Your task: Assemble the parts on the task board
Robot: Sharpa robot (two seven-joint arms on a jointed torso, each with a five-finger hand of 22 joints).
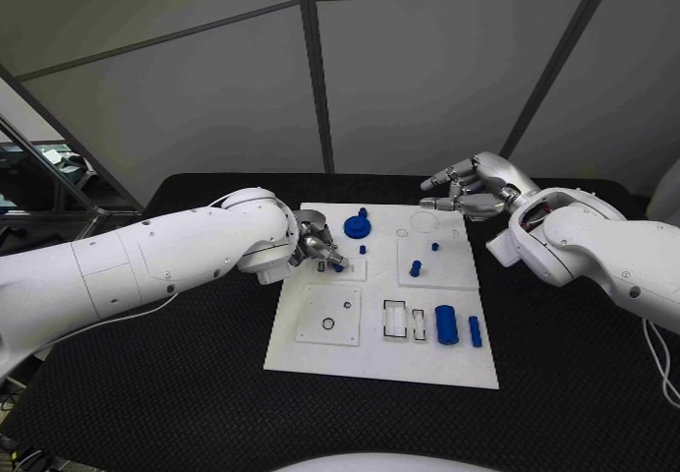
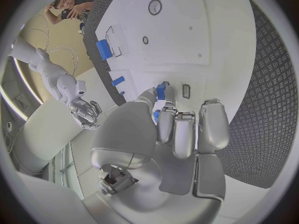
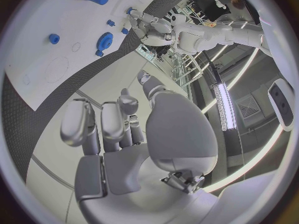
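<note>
Head view: left hand [image 1: 319, 251] pinches a small blue part [image 1: 337, 264] over the task board [image 1: 382, 369]; right hand [image 1: 475, 187] hovers empty, fingers loosely apart. Risk: tilted part jams at its slot.

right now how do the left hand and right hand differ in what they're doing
The left hand is low over the task board, pinching a small blue part at its fingertips; the right hand is raised beyond the board's far right corner and holds nothing. The left hand's fingers are drawn together around the part; the right hand's are spread apart. Both are silver, on white arms.
</note>
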